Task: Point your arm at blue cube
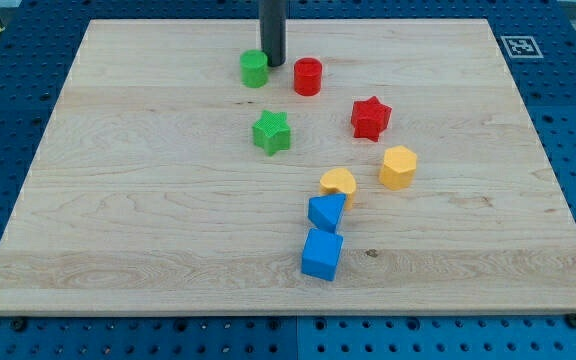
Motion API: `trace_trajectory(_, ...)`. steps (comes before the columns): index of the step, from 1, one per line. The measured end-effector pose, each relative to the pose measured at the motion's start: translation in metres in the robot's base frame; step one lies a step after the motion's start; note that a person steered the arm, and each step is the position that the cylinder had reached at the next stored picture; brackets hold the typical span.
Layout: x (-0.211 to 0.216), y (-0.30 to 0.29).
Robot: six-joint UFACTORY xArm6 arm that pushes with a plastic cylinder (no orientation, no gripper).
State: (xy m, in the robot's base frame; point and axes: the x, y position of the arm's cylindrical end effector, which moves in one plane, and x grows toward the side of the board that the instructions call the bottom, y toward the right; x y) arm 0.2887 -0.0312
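Note:
The blue cube [322, 254] lies near the view's bottom middle of the wooden board [118, 200]. A second blue block [326, 211], wedge-like, touches it just above. My tip [273, 64] is the lower end of the dark rod at the view's top, far above the blue cube. It stands right beside a green cylinder [254, 69], at its right edge, and left of a red cylinder [308, 76].
A green star [271, 132] lies below the tip. A red star [370, 117] is to the right. A yellow hexagonal block [398, 167] and a yellow rounded block [338, 183] lie above the blue blocks. A marker tag [518, 46] sits at the board's top right corner.

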Motion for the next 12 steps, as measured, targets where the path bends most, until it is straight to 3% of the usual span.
trace_trajectory(2, 0.012, -0.038)
trace_trajectory(4, -0.013, -0.055)
trace_trajectory(5, -0.012, -0.098)
trace_trajectory(7, 0.091, -0.137)
trace_trajectory(12, 0.311, 0.020)
